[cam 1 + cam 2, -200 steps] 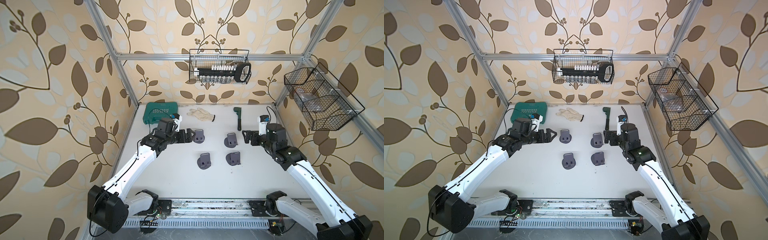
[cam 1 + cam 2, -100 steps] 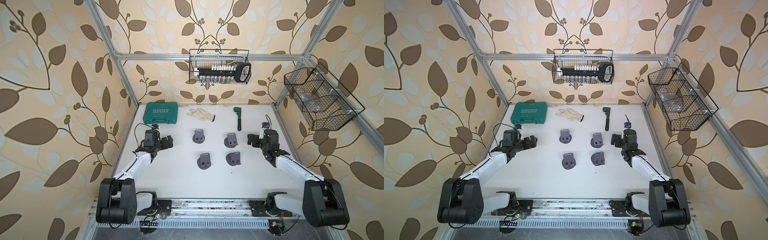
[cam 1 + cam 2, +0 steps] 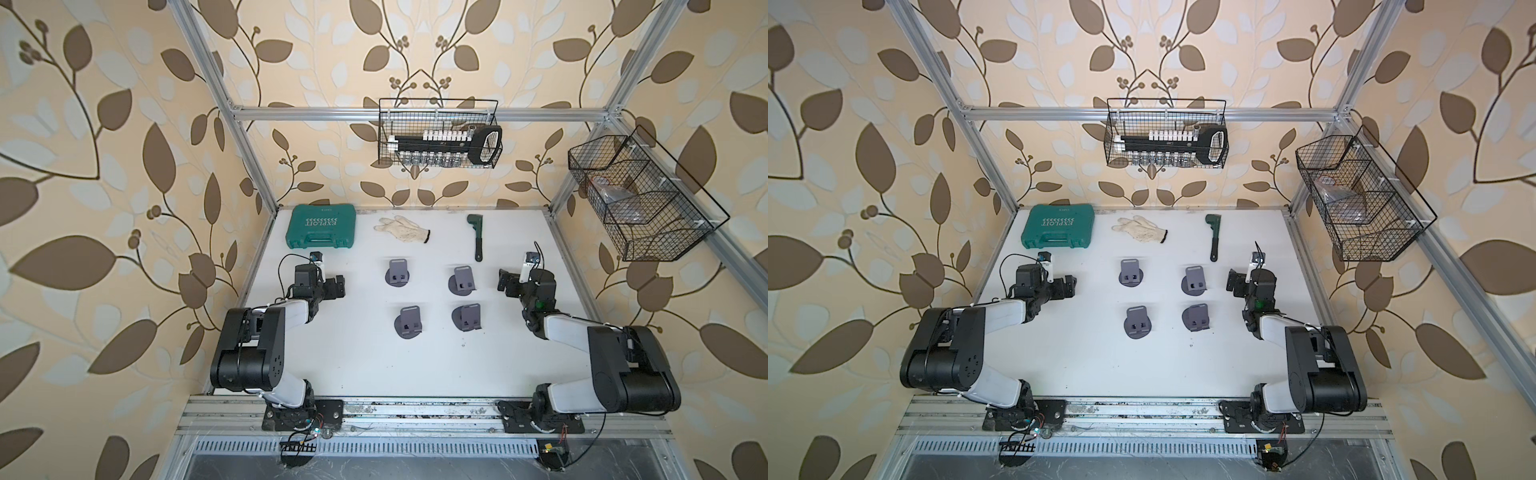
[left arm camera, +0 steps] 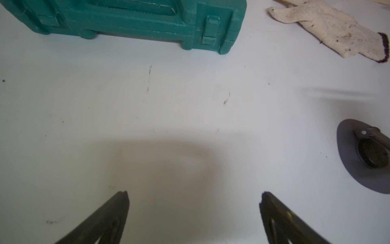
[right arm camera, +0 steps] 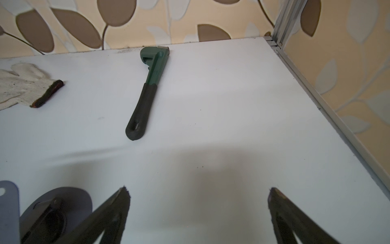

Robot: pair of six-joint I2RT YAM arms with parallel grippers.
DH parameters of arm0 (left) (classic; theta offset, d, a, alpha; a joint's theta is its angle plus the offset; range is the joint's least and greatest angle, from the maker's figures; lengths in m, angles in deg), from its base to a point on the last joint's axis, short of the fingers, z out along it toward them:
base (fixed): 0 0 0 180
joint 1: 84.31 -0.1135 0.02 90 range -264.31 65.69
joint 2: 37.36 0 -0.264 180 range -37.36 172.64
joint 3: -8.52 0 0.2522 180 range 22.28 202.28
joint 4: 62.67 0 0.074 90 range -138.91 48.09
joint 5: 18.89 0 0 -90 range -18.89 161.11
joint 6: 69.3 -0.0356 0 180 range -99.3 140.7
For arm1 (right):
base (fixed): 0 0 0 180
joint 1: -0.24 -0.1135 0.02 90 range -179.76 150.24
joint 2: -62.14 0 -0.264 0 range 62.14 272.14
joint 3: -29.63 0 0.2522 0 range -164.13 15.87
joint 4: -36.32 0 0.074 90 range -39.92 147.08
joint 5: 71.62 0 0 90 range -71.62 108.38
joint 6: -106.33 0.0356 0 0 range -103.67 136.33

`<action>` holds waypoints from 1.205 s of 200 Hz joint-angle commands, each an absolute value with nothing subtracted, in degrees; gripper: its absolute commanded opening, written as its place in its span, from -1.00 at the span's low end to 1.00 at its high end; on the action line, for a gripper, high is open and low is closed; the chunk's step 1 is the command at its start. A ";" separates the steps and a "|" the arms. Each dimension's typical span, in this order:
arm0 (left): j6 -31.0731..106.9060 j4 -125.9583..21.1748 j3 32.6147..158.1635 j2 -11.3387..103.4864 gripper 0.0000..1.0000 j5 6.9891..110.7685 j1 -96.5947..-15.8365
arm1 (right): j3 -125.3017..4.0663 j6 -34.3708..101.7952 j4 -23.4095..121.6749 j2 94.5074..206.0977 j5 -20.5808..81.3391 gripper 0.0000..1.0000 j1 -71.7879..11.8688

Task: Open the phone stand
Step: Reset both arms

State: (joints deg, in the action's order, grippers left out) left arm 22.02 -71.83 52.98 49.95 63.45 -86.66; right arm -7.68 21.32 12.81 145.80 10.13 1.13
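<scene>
Several grey phone stands sit in two rows mid-table in both top views, each a rectangular plate over a round base: far left (image 3: 398, 273), far right (image 3: 462, 281), near left (image 3: 409, 322), near right (image 3: 468, 318). My left gripper (image 3: 337, 286) rests low, left of the far left stand, apart from it and open. In the left wrist view that gripper (image 4: 194, 193) is empty, with a stand's base (image 4: 348, 160) off to one side. My right gripper (image 3: 505, 283) stands open right of the far right stand. In the right wrist view it (image 5: 198, 188) is empty, beside a stand's base (image 5: 69, 196).
Along the back of the table lie a green tool case (image 3: 322, 226), a white work glove (image 3: 403, 228) and a green wrench (image 3: 477, 237). A wire basket (image 3: 438, 143) with sockets hangs on the back wall. Another wire basket (image 3: 640, 199) hangs on the right wall.
Both arms have drawn back from the stands and folded down toward the table's sides. Both grippers stayed open. The stands have not moved.
</scene>
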 commanded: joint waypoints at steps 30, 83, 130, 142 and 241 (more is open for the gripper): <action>20.01 -93.13 42.38 47.00 0.98 63.02 -86.68 | -5.55 18.76 3.14 148.29 12.79 0.96 0.60; 19.18 -90.15 45.07 48.60 0.98 61.49 -86.60 | -5.34 17.55 2.89 148.50 11.79 0.96 -0.72; 19.35 -90.31 44.74 48.18 0.98 61.51 -86.52 | -5.25 17.47 3.07 148.25 11.79 0.96 -0.81; 19.35 -90.31 44.73 48.17 0.98 61.47 -86.55 | -5.19 17.47 3.07 148.12 11.79 0.96 -0.81; 19.29 -90.31 44.77 48.18 0.98 61.44 -86.56 | -5.85 17.25 3.66 148.74 11.49 0.96 -1.19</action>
State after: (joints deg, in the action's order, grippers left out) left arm 20.58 -88.20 44.00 48.68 62.49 -86.62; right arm -5.97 17.74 4.37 148.48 11.55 -0.88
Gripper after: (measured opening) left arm 0.989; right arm 0.981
